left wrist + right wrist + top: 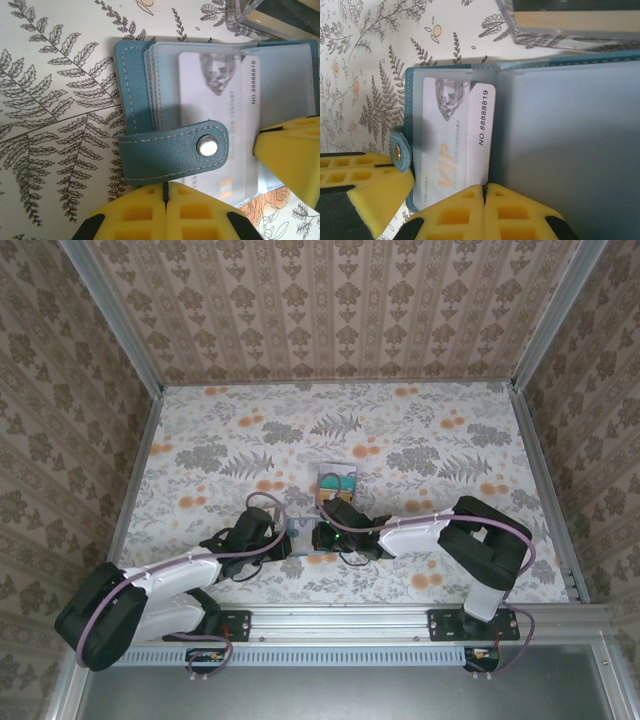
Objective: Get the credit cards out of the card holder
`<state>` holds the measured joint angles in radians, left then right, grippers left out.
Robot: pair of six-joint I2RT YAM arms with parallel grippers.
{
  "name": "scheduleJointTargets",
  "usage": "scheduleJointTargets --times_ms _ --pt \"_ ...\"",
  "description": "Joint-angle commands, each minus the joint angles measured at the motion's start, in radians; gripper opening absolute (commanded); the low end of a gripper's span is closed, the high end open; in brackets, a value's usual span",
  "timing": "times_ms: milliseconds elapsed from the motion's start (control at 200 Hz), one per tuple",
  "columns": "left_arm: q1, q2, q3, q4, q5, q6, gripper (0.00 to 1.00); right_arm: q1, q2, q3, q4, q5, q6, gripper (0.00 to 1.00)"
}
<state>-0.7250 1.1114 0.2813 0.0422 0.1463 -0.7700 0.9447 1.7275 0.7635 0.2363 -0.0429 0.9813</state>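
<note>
The card holder (303, 537) lies open on the table between both arms. Its teal outer face (132, 85), snap strap (175, 152) and grey-blue inner panel (570, 150) are visible. A white VIP credit card (215, 100) sits partly out of a clear sleeve, its number edge exposed (487, 117). My left gripper (165, 189) is shut at the strap's lower edge, pinching the holder. My right gripper (484, 189) is shut at the card's lower corner. One of its yellow fingers (290, 155) touches the card's edge. A clear plastic box with teal-green and tan in it lies just beyond the holder.
The clear plastic box lies close behind the holder and appears with a tan stripe (575, 17), also seen from the left wrist (272, 15). Patterned walls (330, 310) enclose the floral table (450, 440) on three sides. The left gripper's finger (370, 187) sits beside the strap.
</note>
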Motion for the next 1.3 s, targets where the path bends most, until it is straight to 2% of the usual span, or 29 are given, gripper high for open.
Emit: scheduleJointTargets --times_ms 0,560,710,845,890,955,1050,1120,1230,1295 --pt "-0.001 -0.013 -0.021 -0.065 -0.030 -0.014 0.00 -0.012 -0.042 -0.041 -0.009 0.039 0.021 0.00" --pt "-0.001 -0.028 -0.014 -0.077 -0.024 -0.009 0.00 -0.072 -0.278 -0.178 -0.101 0.071 -0.044 0.00" --pt "-0.001 -0.041 -0.013 -0.082 -0.020 -0.001 0.00 -0.077 -0.398 -0.189 -0.164 0.072 -0.128 0.00" --pt "-0.001 -0.068 -0.007 -0.076 0.001 0.009 0.00 -0.078 -0.508 -0.134 -0.287 0.080 -0.292 0.00" --pt "-0.002 -0.085 -0.005 -0.073 0.010 0.011 0.08 -0.077 -0.534 -0.106 -0.337 0.092 -0.353 0.00" --pt "-0.004 -0.114 0.000 -0.084 0.012 0.016 0.27 -0.078 -0.563 -0.057 -0.409 0.117 -0.450 0.00" --pt "-0.006 -0.165 0.011 -0.112 0.014 0.026 0.40 -0.079 -0.581 0.008 -0.473 0.143 -0.626 0.00" --pt "-0.008 -0.205 0.016 -0.130 0.016 0.029 0.57 -0.078 -0.586 0.037 -0.474 0.142 -0.779 0.00" --pt "-0.009 -0.264 0.019 -0.156 0.021 0.034 0.68 -0.079 -0.577 0.081 -0.470 0.135 -1.037 0.00" --pt "-0.010 -0.293 0.019 -0.169 0.022 0.035 0.85 -0.083 -0.557 0.125 -0.494 0.140 -1.142 0.00"
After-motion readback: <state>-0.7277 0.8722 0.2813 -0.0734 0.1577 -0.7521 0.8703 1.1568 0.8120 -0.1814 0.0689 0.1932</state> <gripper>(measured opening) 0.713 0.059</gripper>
